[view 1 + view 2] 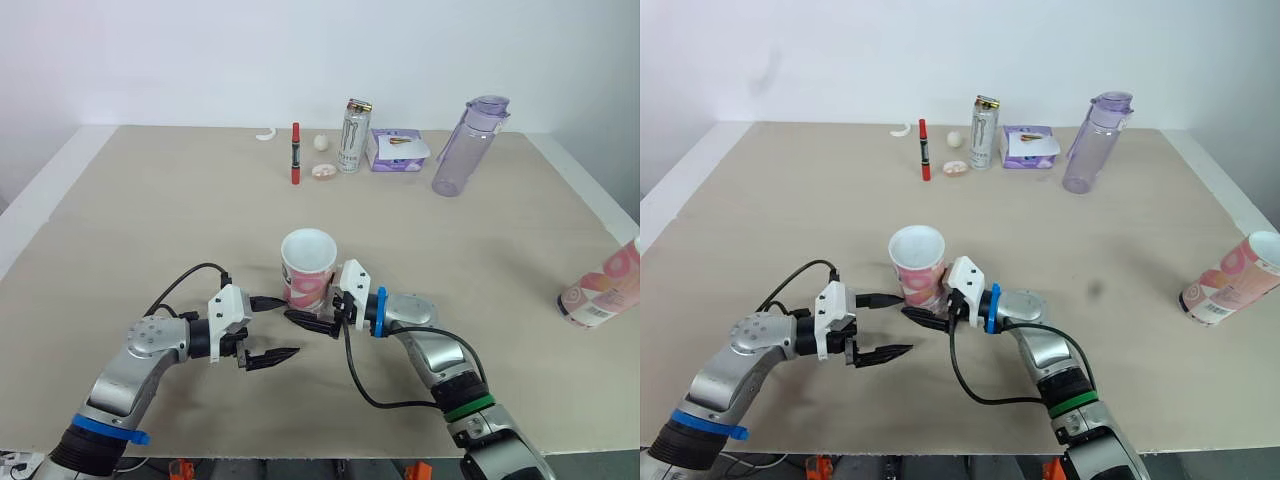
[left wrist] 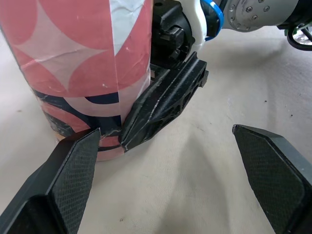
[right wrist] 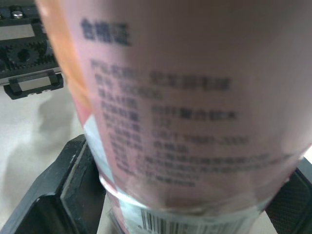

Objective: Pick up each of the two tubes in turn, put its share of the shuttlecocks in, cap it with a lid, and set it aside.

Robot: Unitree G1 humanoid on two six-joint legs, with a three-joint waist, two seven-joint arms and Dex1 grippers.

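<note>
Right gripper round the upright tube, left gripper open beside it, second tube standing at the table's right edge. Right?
Yes. The second tube stands upright at the table's right edge, per the left eye view. Correct: right gripper round the upright tube, left gripper open.

Hard to see around the two tubes

The foot of one tube is hidden behind the right gripper, and one finger of that gripper is out of sight behind the tube. In the right wrist view the tube is so close that its print is a blur, and its top is cut off. The other tube is cut by the picture's edge. Far back, a white curved thing, a little ball and a pale lump, maybe a shell, are too small to tell.
</note>
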